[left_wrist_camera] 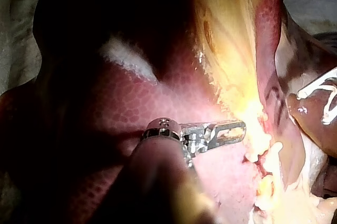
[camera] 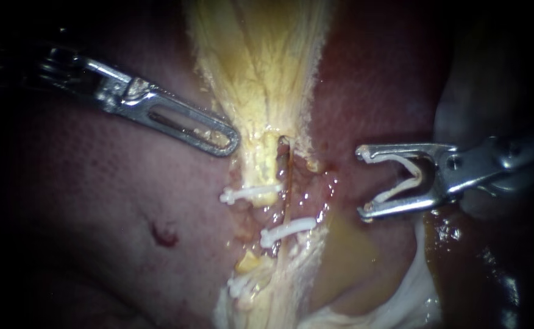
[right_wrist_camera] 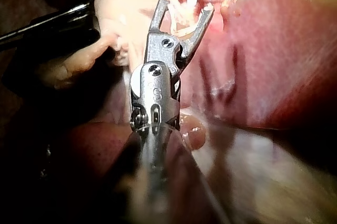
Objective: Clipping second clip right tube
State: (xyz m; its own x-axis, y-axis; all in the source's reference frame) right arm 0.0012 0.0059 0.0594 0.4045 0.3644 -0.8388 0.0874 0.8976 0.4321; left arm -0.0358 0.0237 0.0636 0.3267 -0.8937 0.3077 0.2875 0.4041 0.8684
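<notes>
The right instrument [camera: 362, 183] holds its 2 jaws spread wide, gripping 1 open loaded clip [camera: 398, 190] between them, near the right tube [camera: 288, 183] but not touching it. 3 set clips [camera: 252, 194] sit on the tissue, the middle 1 crossing the right tube. The left instrument [camera: 227, 140] has its 2 jaws together, tip against the yellow tissue [camera: 258, 73].

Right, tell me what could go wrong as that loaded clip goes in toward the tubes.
1. The right instrument holds the loaded clip in wide jaws, apart from the tissue. As it advances it might snag the nearest placed clip, since white clips already crowd that stretch.
2. The thin dark tube runs close beside the yellow tissue, so the clip may catch both, or only part of the tube.
</notes>
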